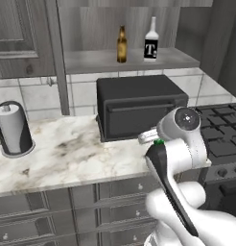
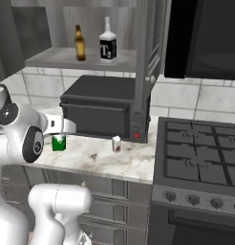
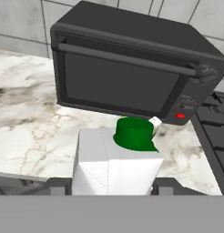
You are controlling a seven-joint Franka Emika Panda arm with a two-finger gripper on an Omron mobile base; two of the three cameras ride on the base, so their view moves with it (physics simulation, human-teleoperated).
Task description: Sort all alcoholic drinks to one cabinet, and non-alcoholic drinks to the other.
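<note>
A white carton with a green cap [image 3: 117, 159] sits between the dark fingertips [image 3: 170, 185] of my gripper [image 3: 114, 184], which is shut on it. From the right base view the carton [image 2: 58, 142] hangs under the hand, low over the marble counter [image 2: 98, 160], in front of the toaster oven. I cannot tell whether it touches the counter. A green edge of it [image 1: 159, 141] peeks past my wrist. On the open cabinet shelf [image 1: 91, 60] above stand a brown beer bottle [image 1: 122, 44] [image 2: 80, 43] and a clear bottle with a black "T" label [image 1: 150, 41] [image 2: 108, 42].
A black toaster oven [image 1: 139, 105] [image 3: 132, 68] stands at the back of the counter. A small white can [image 2: 116, 143] sits near its right corner. A paper towel roll [image 1: 13, 129] is at the left, the stove [image 2: 200, 153] at the right, under a dark microwave [image 2: 205, 38].
</note>
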